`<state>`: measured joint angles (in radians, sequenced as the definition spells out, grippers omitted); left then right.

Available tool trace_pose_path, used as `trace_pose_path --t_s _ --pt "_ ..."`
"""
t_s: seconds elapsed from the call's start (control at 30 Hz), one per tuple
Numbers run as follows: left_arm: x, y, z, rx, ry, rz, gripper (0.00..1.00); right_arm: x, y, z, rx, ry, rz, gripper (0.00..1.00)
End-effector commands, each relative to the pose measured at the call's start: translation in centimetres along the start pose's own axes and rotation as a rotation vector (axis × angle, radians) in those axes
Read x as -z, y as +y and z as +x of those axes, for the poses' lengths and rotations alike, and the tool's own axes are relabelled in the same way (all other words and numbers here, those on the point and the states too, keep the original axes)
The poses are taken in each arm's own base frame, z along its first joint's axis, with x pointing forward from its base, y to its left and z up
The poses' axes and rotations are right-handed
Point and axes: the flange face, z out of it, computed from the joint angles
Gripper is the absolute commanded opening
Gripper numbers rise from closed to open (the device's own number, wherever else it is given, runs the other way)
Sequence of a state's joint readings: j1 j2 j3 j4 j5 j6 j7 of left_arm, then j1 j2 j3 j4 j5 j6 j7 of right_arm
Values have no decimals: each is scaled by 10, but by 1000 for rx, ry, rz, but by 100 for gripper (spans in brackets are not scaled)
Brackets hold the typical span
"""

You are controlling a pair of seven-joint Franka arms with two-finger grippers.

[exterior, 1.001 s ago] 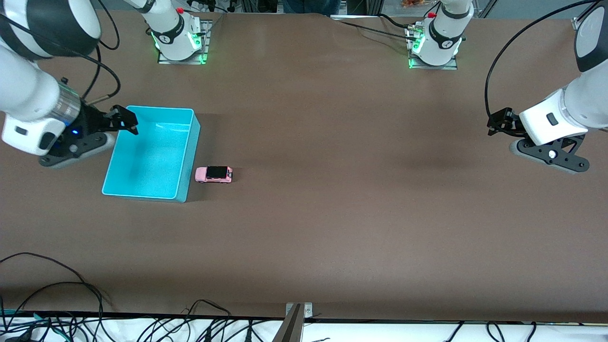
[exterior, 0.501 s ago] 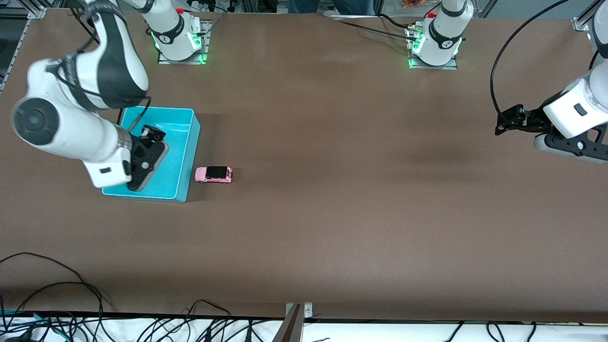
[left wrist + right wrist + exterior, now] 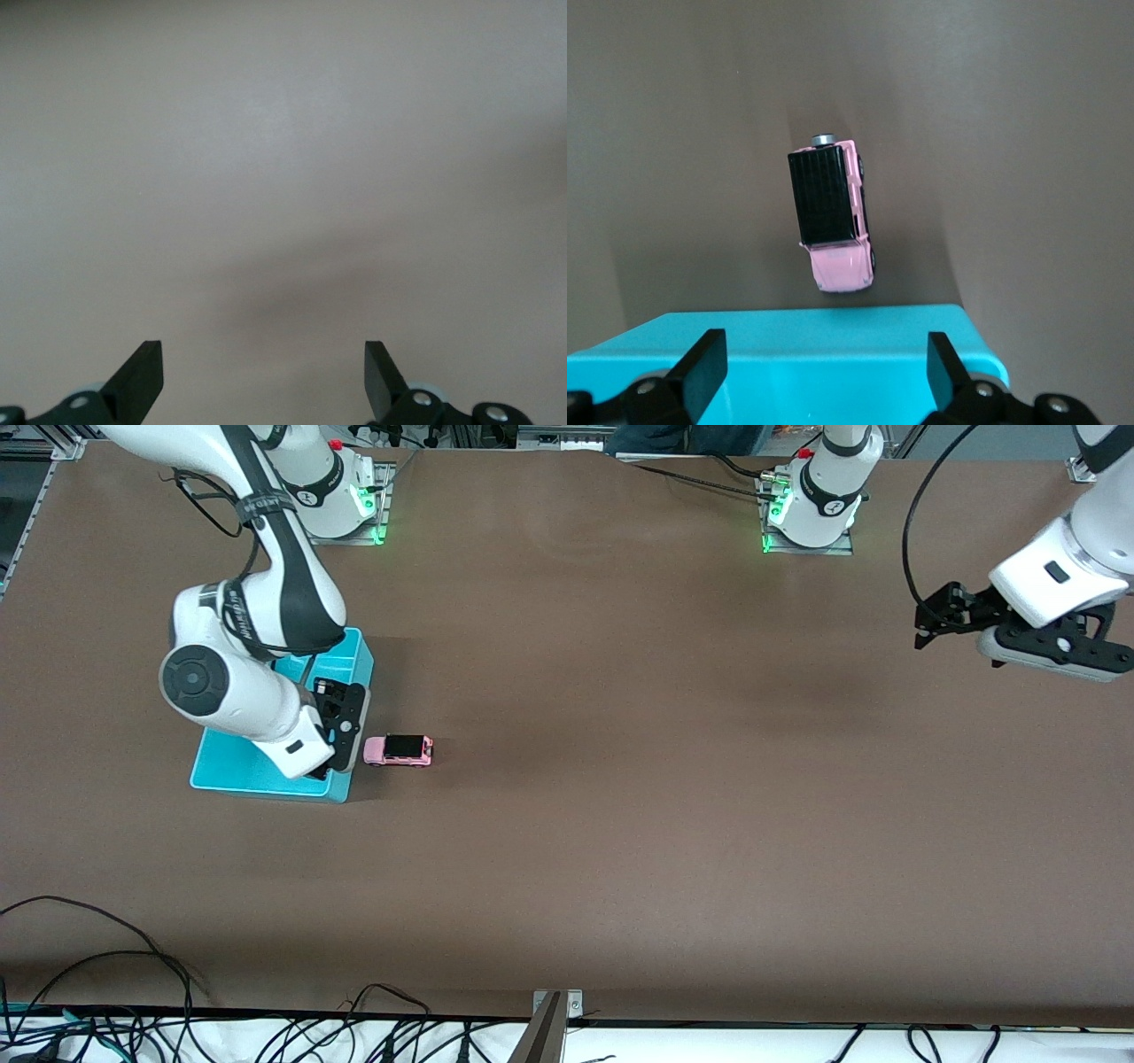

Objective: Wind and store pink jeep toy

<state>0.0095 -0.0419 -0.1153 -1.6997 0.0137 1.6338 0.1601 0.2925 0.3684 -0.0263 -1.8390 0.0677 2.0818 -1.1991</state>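
jeep (image 3: pixel 398 750): on table, just beside bin (image 3: pixel 355 657)
right gripper (image 3: pixel 335 722): over bin's edge
left gripper (image 3: pixel 937 615): open, waits over table (image 3: pixel 620 779)

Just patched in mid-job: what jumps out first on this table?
The turquoise bin at the right arm's end of the table draws the eye first, with the tiny pink jeep toy on its wheels on the bare brown table just beside it. The right pincer hangs open over the bin's edge next to the jeep, while the left pincer waits open over bare table at the left arm's end.
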Motion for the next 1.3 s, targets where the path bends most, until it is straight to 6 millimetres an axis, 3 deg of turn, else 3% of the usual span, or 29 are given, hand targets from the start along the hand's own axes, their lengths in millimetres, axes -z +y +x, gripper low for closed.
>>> trace_pose_path --t_s 0.0,0.13,0.3,0.53,0.73,0.83,1.0,1.03,1.1,1.13,1.2,1.27 --pt "4 10 -8 -13 -1 37 100 -28 -21 6 51 26 -32 100" --pt "7 9 -7 -16 5 37 100 -56 -31 3 53 32 -61 100" --pt "11 3 -2 -13 5 32 100 -82 -40 17 81 37 -87 100" --pt "30 -4 12 -1 -48 17 100 -102 -36 29 90 47 -121 100" --pt "26 -20 15 20 -52 -8 100 -117 -34 31 98 44 -135 100" --pt "23 -18 16 27 -43 -25 100 -128 -32 31 103 45 -149 100" --pt "13 -22 18 38 0 -37 100 -134 -30 33 113 48 -161 82" --pt "13 -25 13 46 1 -35 100 -134 -29 33 116 47 -162 73" --pt "11 -22 4 46 -3 -32 100 -134 -29 32 123 41 -163 44" --pt "9 -20 1 44 -3 -31 100 -134 -29 33 127 39 -163 35" --pt "8 -18 -3 45 0 -28 100 -133 -29 33 123 40 -165 25" --pt "6 -20 -4 48 -3 -28 100 -129 -27 34 118 44 -171 21"
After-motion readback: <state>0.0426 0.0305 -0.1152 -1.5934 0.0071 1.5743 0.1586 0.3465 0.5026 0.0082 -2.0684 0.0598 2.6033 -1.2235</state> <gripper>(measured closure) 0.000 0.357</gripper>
